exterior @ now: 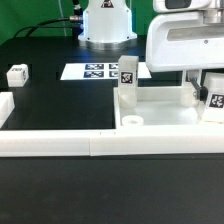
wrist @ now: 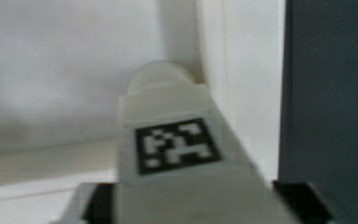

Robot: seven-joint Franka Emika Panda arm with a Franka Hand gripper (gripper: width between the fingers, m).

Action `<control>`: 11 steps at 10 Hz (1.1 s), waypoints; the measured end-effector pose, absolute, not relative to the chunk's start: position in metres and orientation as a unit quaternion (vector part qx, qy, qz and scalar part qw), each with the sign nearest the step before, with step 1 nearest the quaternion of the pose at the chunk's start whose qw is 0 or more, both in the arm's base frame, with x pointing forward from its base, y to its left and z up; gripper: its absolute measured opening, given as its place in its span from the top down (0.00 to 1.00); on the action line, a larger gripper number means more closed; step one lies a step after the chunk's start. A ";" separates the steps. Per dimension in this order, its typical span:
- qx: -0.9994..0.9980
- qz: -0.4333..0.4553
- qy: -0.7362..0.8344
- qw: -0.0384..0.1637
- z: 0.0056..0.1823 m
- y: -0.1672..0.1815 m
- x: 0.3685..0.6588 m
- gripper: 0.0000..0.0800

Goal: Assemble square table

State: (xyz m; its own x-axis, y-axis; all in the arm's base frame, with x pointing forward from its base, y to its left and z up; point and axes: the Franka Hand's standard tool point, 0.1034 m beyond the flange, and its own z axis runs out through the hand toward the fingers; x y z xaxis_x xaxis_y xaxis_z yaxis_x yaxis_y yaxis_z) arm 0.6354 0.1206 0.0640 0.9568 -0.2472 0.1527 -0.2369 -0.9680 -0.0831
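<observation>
The square table's white slab lies on the black table at the exterior view's right, and one tagged leg stands upright at its left back corner. My gripper hangs over the slab's right end, around a second tagged leg. In the wrist view that leg fills the gap between my black fingers, touching both, with my gripper closing on it. The white slab lies behind it. A third leg lies loose at the far left.
The marker board lies flat in front of the robot base. Long white border bars run across the front. Another white piece sits at the left edge.
</observation>
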 end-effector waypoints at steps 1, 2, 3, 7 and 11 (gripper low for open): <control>-0.983 -0.079 0.165 0.034 0.063 0.118 0.635 0.63; -0.976 -0.078 0.202 0.036 0.062 0.117 0.635 0.63; -0.961 -0.074 0.264 0.039 0.062 0.115 0.635 0.63; -0.773 0.009 0.630 0.082 0.063 0.107 0.628 0.63; -0.733 0.020 0.675 0.080 0.062 0.105 0.628 0.55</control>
